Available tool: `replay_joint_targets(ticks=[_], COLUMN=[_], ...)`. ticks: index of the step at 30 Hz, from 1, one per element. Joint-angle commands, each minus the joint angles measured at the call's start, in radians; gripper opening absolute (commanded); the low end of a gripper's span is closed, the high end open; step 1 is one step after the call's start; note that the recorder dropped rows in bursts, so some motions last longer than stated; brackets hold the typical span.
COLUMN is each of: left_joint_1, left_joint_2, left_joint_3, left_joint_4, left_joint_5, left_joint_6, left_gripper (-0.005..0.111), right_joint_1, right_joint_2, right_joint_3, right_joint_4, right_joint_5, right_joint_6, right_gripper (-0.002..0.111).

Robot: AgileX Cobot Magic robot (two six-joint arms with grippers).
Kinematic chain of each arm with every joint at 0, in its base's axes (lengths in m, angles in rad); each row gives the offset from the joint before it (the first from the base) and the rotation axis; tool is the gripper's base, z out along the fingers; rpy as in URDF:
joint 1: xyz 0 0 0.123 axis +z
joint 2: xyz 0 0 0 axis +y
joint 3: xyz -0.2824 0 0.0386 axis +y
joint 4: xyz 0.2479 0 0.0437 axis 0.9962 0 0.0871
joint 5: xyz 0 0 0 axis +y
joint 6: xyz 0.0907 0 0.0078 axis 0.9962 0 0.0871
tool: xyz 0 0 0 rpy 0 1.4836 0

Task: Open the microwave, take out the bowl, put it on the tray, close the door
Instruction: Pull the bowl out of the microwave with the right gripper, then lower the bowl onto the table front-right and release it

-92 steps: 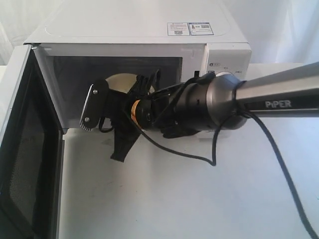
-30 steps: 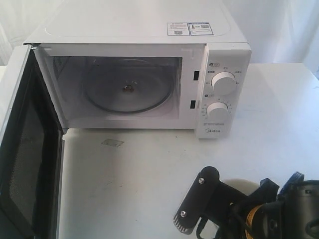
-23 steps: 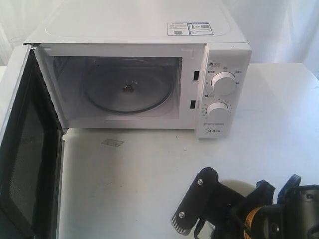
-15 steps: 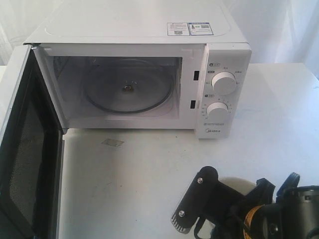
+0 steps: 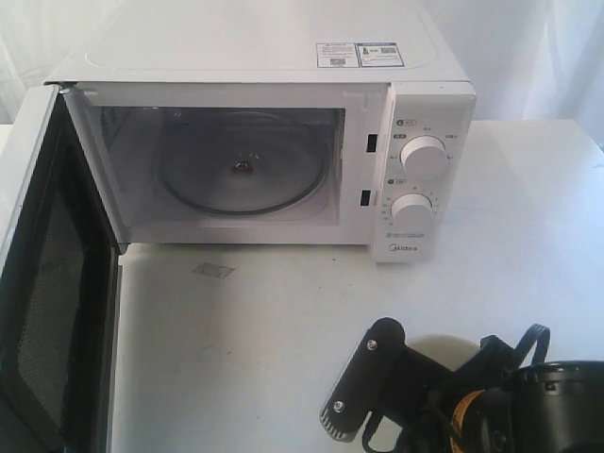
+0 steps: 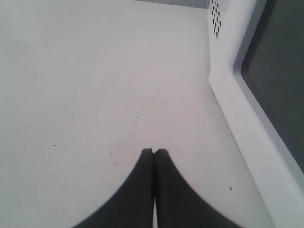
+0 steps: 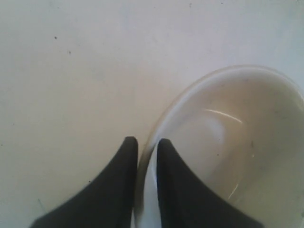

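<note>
Since the bowl (image 7: 228, 152) has come out of the microwave (image 5: 264, 57), leaving the turntable (image 5: 241, 175) bare, it is now at the front right of the counter (image 5: 283, 330), its rim between the parted jaws of the right gripper (image 7: 146, 141). No tray shows, so placing looks unfinished. The left gripper (image 6: 154, 151), jaws pressed together on nothing, hangs beside the open door (image 5: 57, 283), which is not yet closed.

A smooth white microwave (image 5: 236, 47) holds a clear glass plate (image 5: 241, 179); fine dark mesh lines its door (image 5: 57, 302). The cream bowl (image 7: 237, 142) shines glossy against the matt, faintly speckled white table (image 7: 71, 71).
</note>
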Motion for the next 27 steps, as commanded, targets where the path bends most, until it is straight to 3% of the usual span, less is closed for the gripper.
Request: replay_joint_targets(ticks=[1,8,16,27], left_joint_1=[-0.001,-0.001,-0.001,-0.001], left_joint_2=[-0.004,-0.004,-0.004,-0.004], left_joint_3=[0.004,0.004,0.004,0.004], left_joint_4=[0.000,0.000,0.000,0.000], left_joint_5=[0.003,0.003,0.003,0.003], left_joint_6=[-0.002,-0.002,-0.002,-0.002], left_gripper=[0.000,0.000,0.000,0.000], right_joint_1=[-0.001,-0.001,-0.001,-0.001], right_joint_2=[-0.003,-0.049,-0.151,-0.316], right_joint_3=[0.004,0.003,0.003,-0.038], right_joint_4=[-0.017,-0.019,-0.008,0.020], right_joint_5=[0.001,0.011,0.011,0.053], right_joint_6=[0.009,0.009,0.009,0.009], right_gripper=[0.016,0.016,0.043,0.044])
